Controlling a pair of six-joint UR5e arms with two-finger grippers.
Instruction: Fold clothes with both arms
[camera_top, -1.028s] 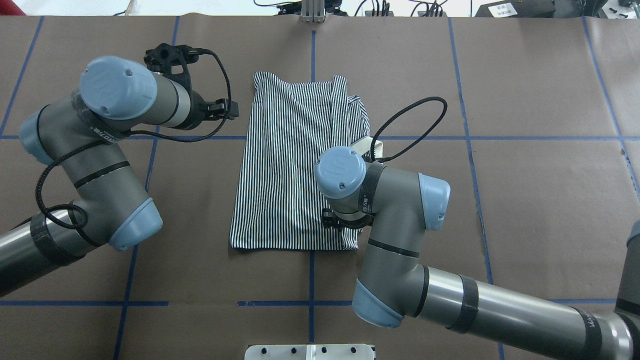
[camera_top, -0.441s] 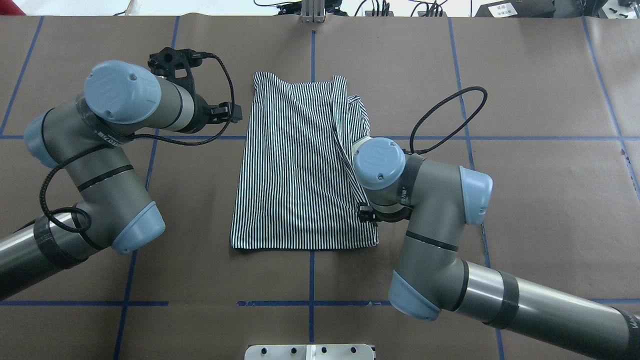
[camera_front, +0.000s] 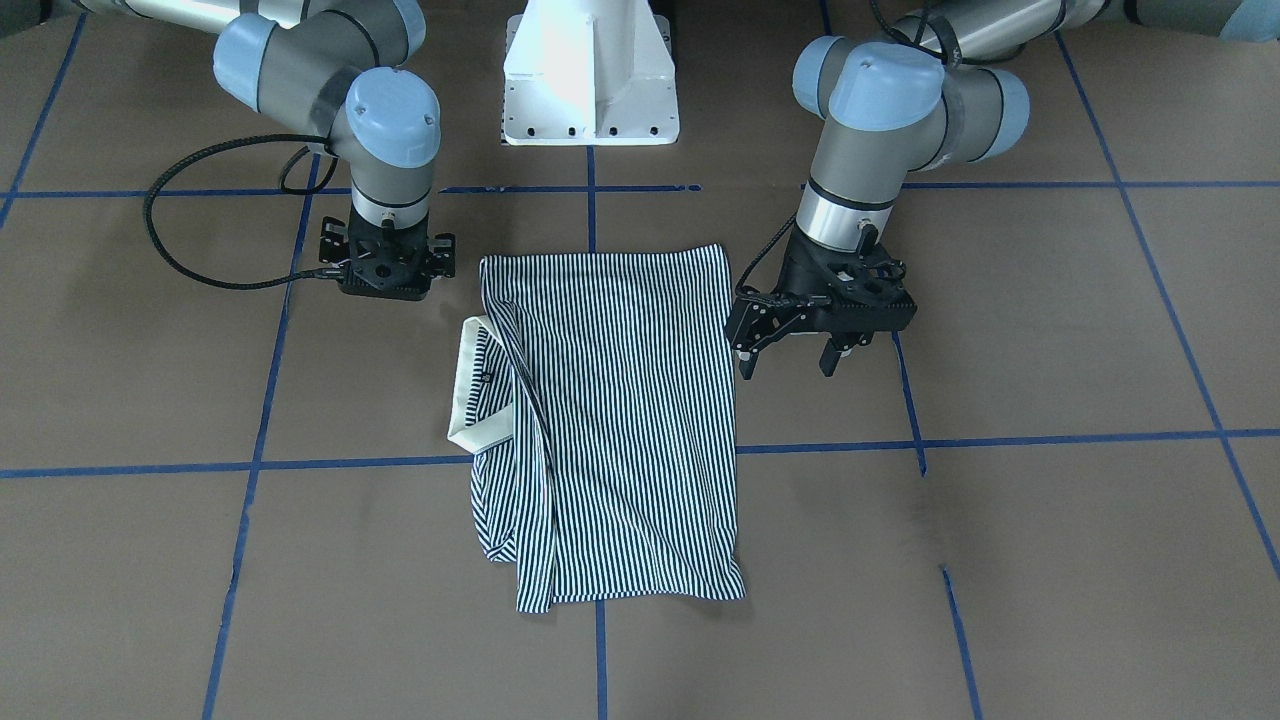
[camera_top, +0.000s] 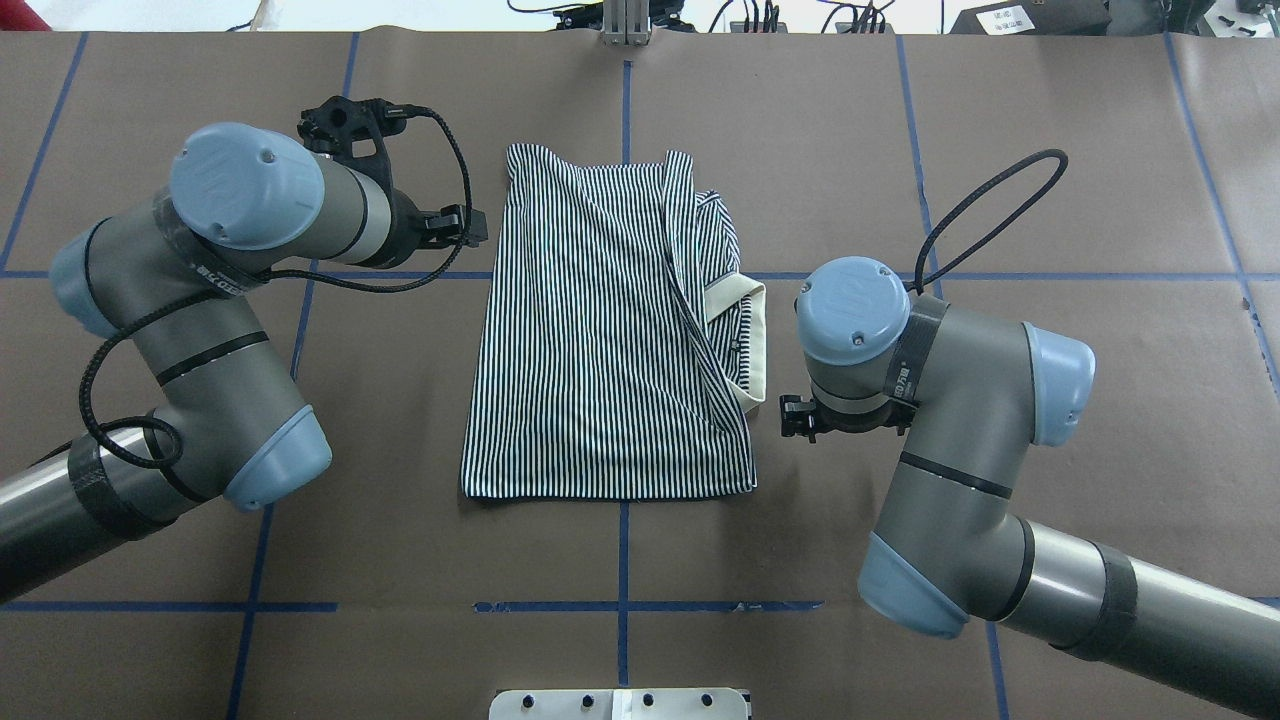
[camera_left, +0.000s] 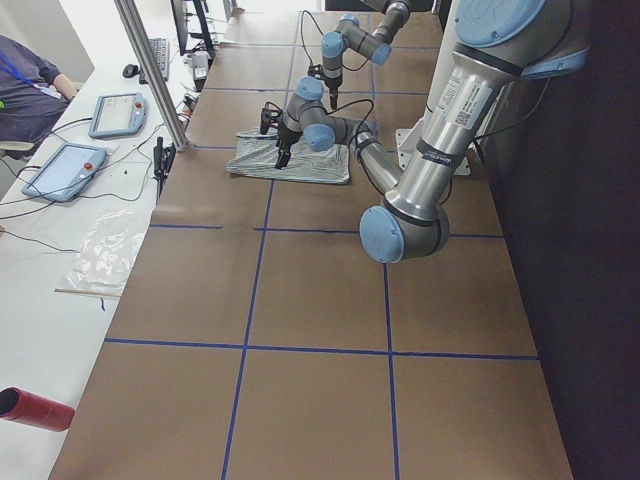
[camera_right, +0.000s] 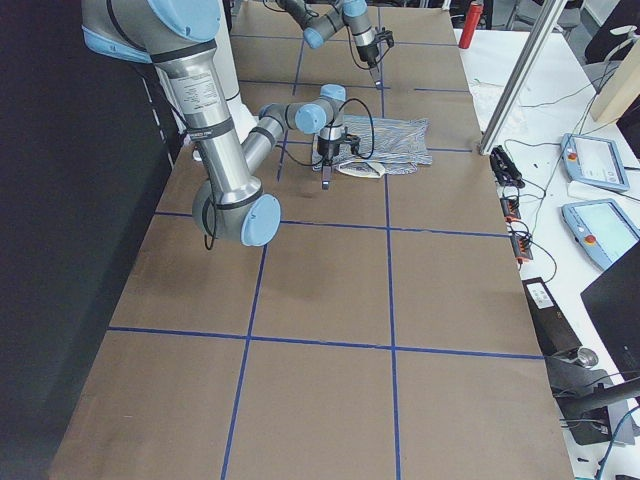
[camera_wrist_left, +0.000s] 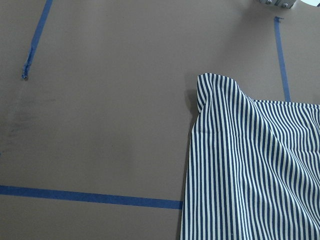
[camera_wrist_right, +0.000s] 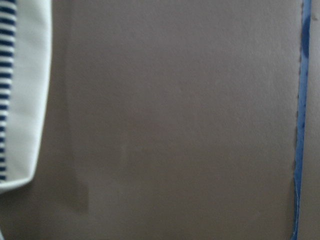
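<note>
Polo shirt (camera_top: 600, 340) lay folded, collar (camera_top: 752, 340) exposed; left gripper (camera_front: 787, 366) hung beside it, fingers (camera_front: 745, 352) spread; right gripper (camera_front: 385, 272) was open too.

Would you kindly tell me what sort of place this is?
Probably a robotics lab: a left arm and right arm over a table gridded with blue tape, and teach pendants on a side bench near an operator.
</note>
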